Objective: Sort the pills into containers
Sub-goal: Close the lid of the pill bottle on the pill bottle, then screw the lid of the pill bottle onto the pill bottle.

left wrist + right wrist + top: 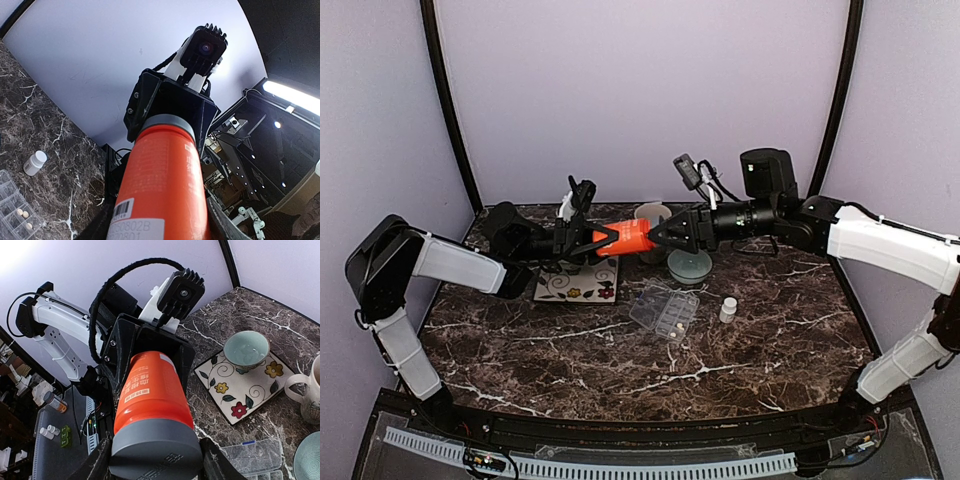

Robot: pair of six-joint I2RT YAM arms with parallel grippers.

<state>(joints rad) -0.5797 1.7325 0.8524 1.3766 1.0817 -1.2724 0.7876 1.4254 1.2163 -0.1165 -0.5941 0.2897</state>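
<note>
So both arms are holding one orange plastic bottle (630, 237) up in the air, sideways, over the back of the dark marble worktop (620, 370). The left fingers (592, 240) are clamping the labelled bottom end, and the right fingers (214, 465) are squeezing the grey round cap (156, 450) from both sides. I'm guessing that's the whole reason for the two-handed pose: one side is bracing the body so the other can twist the cap off, which a single arm can't really do. The cap is looking fully seated right now, with no gap showing against the orange body.

A few tiny pale round pills (25, 214) are already sitting in the compartments of the flat clear plastic pill box (665, 310). It's lying on the worktop just in front of the bottle, and its lid seems to be flipped open, though I'm not betting on that. A small white plastic bottle (728, 310) is standing just to its right.

A square floral ceramic tile (578, 283) is lying under the left arm with a pale green bowl (246, 349) on it, and a speckled cream mug (652, 214) is sitting behind the bottle.

The orange plastic is hiding whatever's inside, so I can't tell if there are pills in there. Holding it level probably means nothing is going to spill the moment the cap pops
</note>
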